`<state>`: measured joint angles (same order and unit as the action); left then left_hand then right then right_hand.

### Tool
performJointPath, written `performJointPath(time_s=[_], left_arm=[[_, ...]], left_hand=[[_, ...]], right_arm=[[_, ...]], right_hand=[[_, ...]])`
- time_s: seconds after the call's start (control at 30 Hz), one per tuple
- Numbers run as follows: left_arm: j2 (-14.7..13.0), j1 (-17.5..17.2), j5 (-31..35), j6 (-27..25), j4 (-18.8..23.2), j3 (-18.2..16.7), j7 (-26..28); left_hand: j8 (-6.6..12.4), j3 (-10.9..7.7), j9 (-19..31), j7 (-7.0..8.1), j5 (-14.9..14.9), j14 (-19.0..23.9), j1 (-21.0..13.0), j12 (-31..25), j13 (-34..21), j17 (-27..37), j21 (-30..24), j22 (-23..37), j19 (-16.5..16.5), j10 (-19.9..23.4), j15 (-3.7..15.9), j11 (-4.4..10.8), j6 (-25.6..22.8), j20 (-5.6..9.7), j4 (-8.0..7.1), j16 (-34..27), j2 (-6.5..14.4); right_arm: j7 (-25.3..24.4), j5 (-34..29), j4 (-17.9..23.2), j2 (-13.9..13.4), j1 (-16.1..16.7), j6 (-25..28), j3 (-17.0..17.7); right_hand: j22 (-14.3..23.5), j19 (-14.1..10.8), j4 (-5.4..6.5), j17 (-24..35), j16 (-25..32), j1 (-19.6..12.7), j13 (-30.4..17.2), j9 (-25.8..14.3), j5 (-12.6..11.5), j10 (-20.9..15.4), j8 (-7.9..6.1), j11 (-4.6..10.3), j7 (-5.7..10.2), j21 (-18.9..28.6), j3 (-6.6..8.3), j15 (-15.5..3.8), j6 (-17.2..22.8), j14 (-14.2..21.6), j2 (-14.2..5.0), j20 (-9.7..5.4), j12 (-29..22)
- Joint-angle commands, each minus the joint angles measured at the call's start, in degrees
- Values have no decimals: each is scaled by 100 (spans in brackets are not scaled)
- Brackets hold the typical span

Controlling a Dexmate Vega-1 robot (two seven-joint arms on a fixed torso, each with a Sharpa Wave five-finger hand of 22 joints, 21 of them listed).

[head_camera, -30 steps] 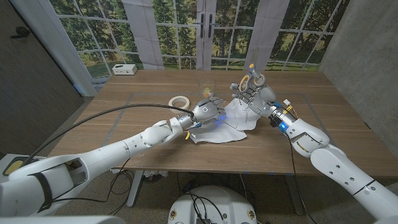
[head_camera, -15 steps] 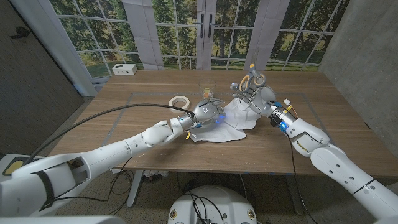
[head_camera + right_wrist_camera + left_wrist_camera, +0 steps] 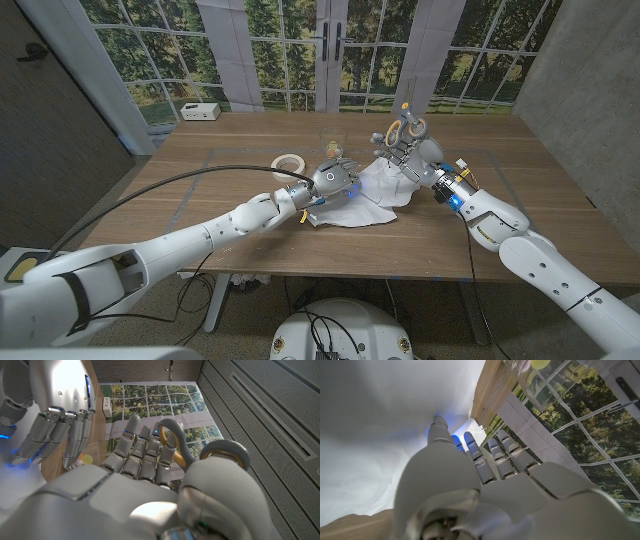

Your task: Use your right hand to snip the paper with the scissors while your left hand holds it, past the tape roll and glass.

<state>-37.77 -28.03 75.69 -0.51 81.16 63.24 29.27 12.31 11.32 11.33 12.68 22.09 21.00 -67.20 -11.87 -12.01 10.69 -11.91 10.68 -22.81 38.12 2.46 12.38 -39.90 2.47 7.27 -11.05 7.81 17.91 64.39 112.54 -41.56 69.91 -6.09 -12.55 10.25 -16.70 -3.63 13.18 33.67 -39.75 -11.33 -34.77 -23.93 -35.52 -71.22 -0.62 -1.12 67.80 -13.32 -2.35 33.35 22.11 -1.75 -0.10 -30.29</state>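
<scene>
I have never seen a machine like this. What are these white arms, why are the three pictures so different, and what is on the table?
It is a two-armed robot standing at a wooden table, steered by a person. One picture looks down from its head; the other two come from cameras on its wrists, so they appear tilted. The left hand rests on a white sheet of paper, its fingers against the sheet. The right hand holds scissors with tan handle loops. Beside the paper lies a tape roll, with a clear glass behind.
</scene>
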Motion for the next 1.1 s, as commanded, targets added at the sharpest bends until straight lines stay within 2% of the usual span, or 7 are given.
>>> performJointPath(time_s=[0.03,0.6,0.8,1.0,1.1], left_arm=[[-3,30,-66,13,3,31,-186],[-31,43,-142,111,-12,12,-191],[-16,58,-152,136,-47,14,-156],[-2,78,-195,191,-94,18,-93],[1,84,-234,227,-109,14,-77]], left_hand=[[14,-61,33,9,-48,103,-15,10,-18,12,-68,16,-98,-23,984,11,39,225,-34,-39,114],[41,-218,39,5,-269,451,-29,-100,-80,20,-122,26,-242,252,997,17,9,269,-96,-101,221],[108,-310,41,4,-398,676,-81,-166,-123,22,-130,27,-289,473,1006,20,-144,276,-77,-116,162],[158,-537,30,1,-581,1269,-242,-260,-228,72,-144,34,-376,829,1021,24,-298,249,-24,-198,168],[166,-817,15,-2,-792,1884,-362,-343,-398,129,-141,40,-458,1122,1037,23,-413,246,-3,-209,171]], right_arm=[[-3,15,-5,16,-9,11,-1],[-31,-14,-42,57,-101,42,-64],[-37,7,-46,67,-109,52,-66],[-38,11,-43,72,-108,52,-69],[-45,2,-41,74,-110,47,-71]], right_hand=[[24,-63,-22,31,-7,-20,-13,-23,1,-60,-65,30,-6,-15,-4,-249,-27,43,-61,-1,12],[25,-73,-27,37,-34,-21,-15,8,7,-74,-90,34,-9,-39,4,-252,-5,46,-76,-7,41],[26,-81,-29,39,-37,-23,-16,11,9,-88,-101,18,10,-45,6,-242,-3,58,-78,-7,46],[26,-92,-29,41,-43,-21,-17,12,12,-90,-110,12,0,-49,9,-246,-6,63,-84,-14,54],[26,-94,-29,42,-49,-18,-17,28,14,-103,-111,22,3,-54,9,-242,4,65,-85,-15,57]])
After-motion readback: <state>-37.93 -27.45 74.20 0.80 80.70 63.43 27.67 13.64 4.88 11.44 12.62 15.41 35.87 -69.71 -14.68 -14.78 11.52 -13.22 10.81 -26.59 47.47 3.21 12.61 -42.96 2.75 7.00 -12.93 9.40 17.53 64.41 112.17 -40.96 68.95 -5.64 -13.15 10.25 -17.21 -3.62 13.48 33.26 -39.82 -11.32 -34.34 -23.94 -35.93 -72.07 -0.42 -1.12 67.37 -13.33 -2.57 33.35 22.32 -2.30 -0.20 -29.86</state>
